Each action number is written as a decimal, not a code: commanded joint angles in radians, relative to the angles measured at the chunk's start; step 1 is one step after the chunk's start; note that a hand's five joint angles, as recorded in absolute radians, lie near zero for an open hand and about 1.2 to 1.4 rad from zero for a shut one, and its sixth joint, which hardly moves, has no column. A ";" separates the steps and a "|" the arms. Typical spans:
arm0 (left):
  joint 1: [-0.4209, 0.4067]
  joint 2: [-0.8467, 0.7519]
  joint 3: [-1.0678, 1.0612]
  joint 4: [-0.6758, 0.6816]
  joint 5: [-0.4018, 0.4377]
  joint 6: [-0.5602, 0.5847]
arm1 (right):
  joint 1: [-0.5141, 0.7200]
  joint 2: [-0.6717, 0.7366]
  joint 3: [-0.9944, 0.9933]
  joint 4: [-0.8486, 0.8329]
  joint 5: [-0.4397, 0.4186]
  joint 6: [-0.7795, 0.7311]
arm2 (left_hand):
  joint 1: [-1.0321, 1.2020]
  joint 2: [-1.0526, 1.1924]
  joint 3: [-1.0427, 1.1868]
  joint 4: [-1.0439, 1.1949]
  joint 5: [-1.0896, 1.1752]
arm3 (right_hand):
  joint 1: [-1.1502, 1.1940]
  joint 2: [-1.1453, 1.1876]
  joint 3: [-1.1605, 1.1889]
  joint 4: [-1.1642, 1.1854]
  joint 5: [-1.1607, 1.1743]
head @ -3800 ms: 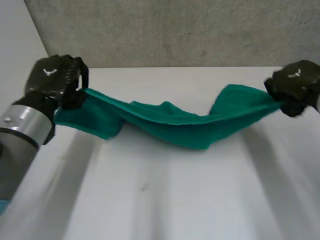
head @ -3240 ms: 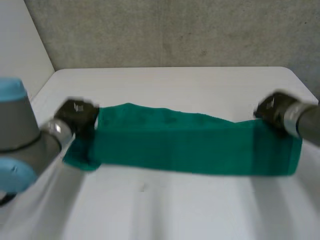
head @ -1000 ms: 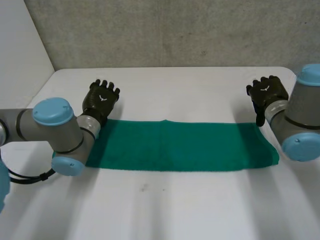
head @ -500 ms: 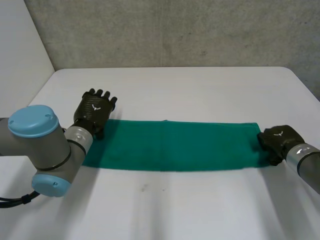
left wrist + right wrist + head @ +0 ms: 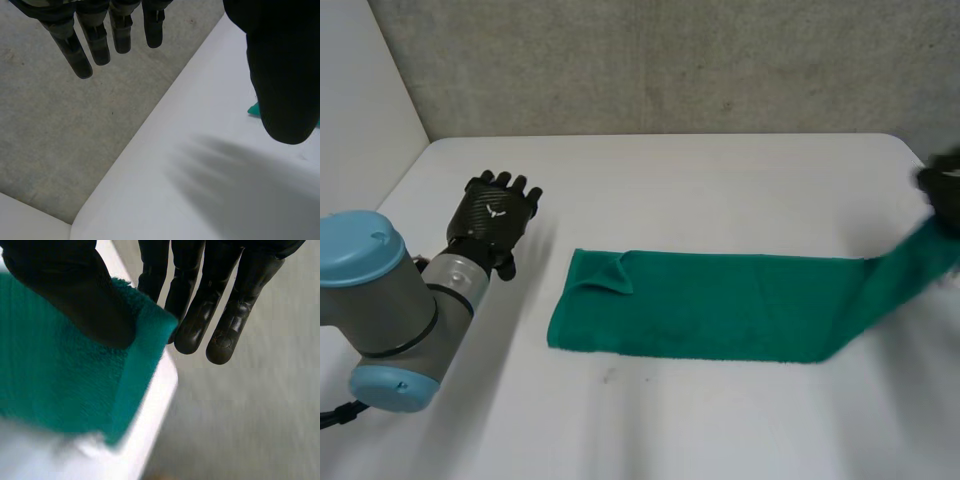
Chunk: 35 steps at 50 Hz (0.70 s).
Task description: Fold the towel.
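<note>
The green towel [image 5: 720, 305] lies as a long folded strip across the white table [image 5: 700, 420]. Its left far corner [image 5: 610, 272] is flipped over onto the strip. The towel's right end rises off the table to my right hand [image 5: 945, 190] at the table's right side. In the right wrist view the thumb [image 5: 75, 295] presses the towel's end [image 5: 55, 385] against straight fingers [image 5: 200, 325], a pinch on that edge. My left hand [image 5: 498, 215] hovers open over bare table, left of the towel and apart from it. Its fingers [image 5: 95, 40] are straight, and a sliver of towel [image 5: 254, 108] peeks beside its thumb.
My left arm's grey joint with a blue cap [image 5: 380, 300] stands over the table's front left. A grey wall [image 5: 670, 60] runs behind the table's far edge. Bare table lies in front of the towel and behind it.
My right hand has closed on the towel's right end, then lifted and pulled it rightward. The towel slid right, away from my left hand, and its left far corner flipped over.
</note>
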 commanded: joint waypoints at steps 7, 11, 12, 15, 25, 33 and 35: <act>-0.028 0.048 -0.020 -0.007 0.007 -0.182 | 0.535 0.181 -0.200 -0.020 -0.024 0.081 | -0.016 -0.028 -0.039 -0.029 -0.047 | 0.426 0.217 0.213 0.207 0.237; -0.100 0.027 0.001 -0.012 0.037 -0.354 | 0.599 0.237 -0.249 -0.017 0.179 0.087 | -0.016 -0.028 -0.039 -0.029 -0.047 | 0.426 0.217 0.213 0.207 0.237; -0.105 0.019 0.006 -0.012 0.042 -0.374 | 0.599 0.237 -0.249 -0.017 0.179 0.087 | -0.016 -0.028 -0.039 -0.029 -0.047 | 0.426 0.217 0.213 0.207 0.237; -0.131 -0.044 0.035 -0.010 0.054 -0.417 | 0.597 0.238 -0.237 -0.017 0.208 0.088 | -0.016 -0.028 -0.039 -0.029 -0.047 | 0.426 0.217 0.213 0.207 0.237; -0.186 -0.271 0.225 -0.056 0.053 -0.422 | 0.545 0.190 -0.147 -0.022 0.208 0.093 | -0.012 -0.024 -0.035 -0.025 -0.043 | 0.426 0.217 0.213 0.207 0.237; -0.168 -0.392 0.412 -0.110 -0.011 -0.413 | 0.543 0.154 -0.108 -0.025 0.188 0.093 | 0.070 0.058 0.047 0.057 0.039 | 0.426 0.217 0.213 0.207 0.237; -0.134 -0.420 0.468 -0.110 -0.126 -0.389 | 0.543 0.153 -0.107 -0.025 0.188 0.093 | 0.082 0.069 0.059 0.069 0.051 | 0.426 0.217 0.213 0.207 0.237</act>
